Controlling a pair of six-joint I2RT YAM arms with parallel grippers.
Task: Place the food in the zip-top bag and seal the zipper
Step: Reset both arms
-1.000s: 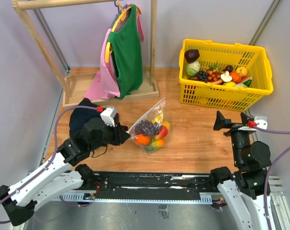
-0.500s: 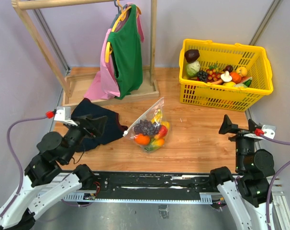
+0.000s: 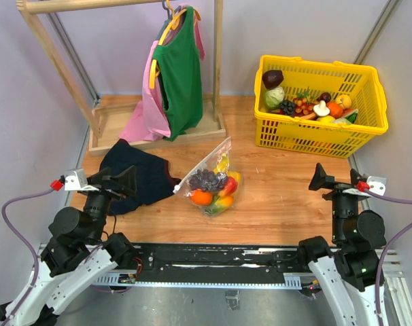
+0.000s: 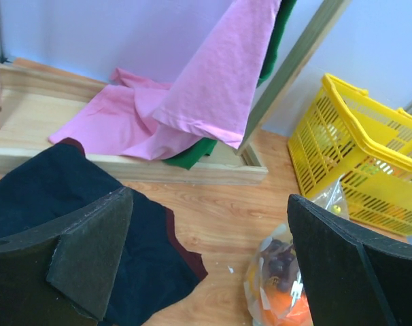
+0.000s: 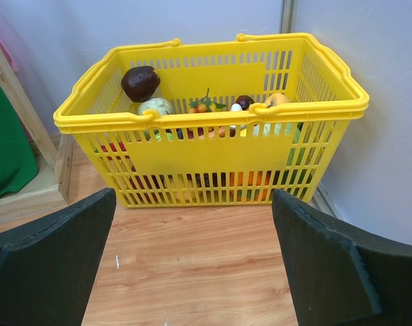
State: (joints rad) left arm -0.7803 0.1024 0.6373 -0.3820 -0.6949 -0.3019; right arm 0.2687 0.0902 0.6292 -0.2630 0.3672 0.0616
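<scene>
The zip-top bag (image 3: 210, 178) lies on the wooden table, clear with white dots, and the food (image 3: 206, 182) is inside it: purple grapes, an orange (image 3: 201, 197), red and yellow pieces. Its flat upper part points toward the back left; the zipper (image 3: 207, 160) along that edge is too faint to judge. My left gripper (image 3: 117, 182) hangs open over the navy cloth, left of the bag and apart from it. In the left wrist view the bag (image 4: 282, 285) shows beside the right finger (image 4: 349, 272). My right gripper (image 3: 328, 182) is open and empty at the right.
A yellow basket (image 3: 318, 109) with more toy produce stands at the back right, close ahead in the right wrist view as basket (image 5: 213, 136). A navy cloth (image 3: 138, 178) lies left of the bag. A wooden rack (image 3: 158, 129) with green and pink shirts (image 3: 175, 75) stands behind.
My left gripper has let go at the bag's left edge, opened wide, and drawn back left and up. The bag has settled slightly. The right arm shifted only a little.
</scene>
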